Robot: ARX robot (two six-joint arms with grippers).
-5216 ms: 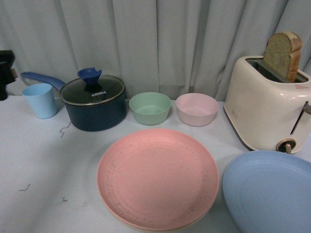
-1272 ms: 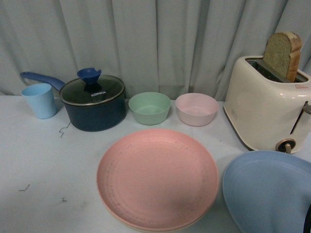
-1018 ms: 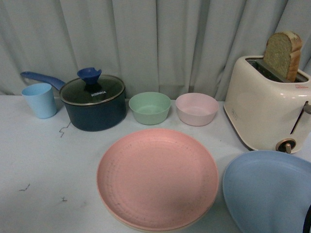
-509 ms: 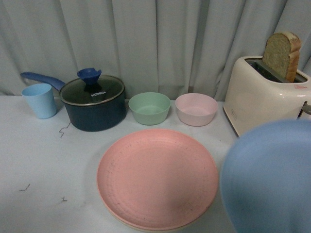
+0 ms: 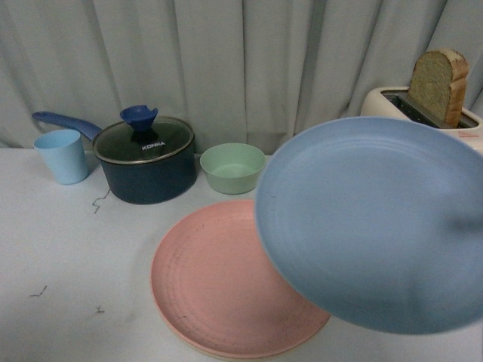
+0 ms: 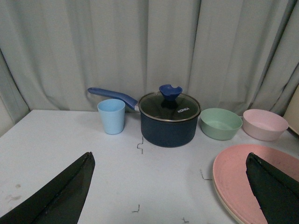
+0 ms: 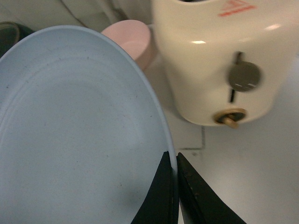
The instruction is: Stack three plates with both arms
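The light blue plate (image 5: pixel 373 222) hangs tilted in the air, over the right part of the pink plate (image 5: pixel 211 283). My right gripper (image 7: pixel 174 161) is shut on its rim, and the plate (image 7: pixel 74 126) fills about the left half of the right wrist view. Under the pink plate a thin beige-cream plate edge (image 5: pixel 219 353) shows; the two lie stacked on the white table (image 5: pixel 68 256). My left gripper (image 6: pixel 170 163) is open above the table, its dark fingers (image 6: pixel 70 186) wide apart, with the pink plate (image 6: pixel 243 179) beside one finger. Neither gripper shows in the front view.
At the back stand a light blue cup (image 5: pixel 62 156), a dark blue lidded pot (image 5: pixel 147 162), a green bowl (image 5: pixel 232 167) and a pink bowl (image 6: pixel 265 124). A cream toaster (image 7: pixel 224 60) with a bread slice (image 5: pixel 436 83) stands at the right.
The blue plate has been lifted off the table at the right and swung up and left, so that it now covers the pink bowl and most of the toaster in the front view.
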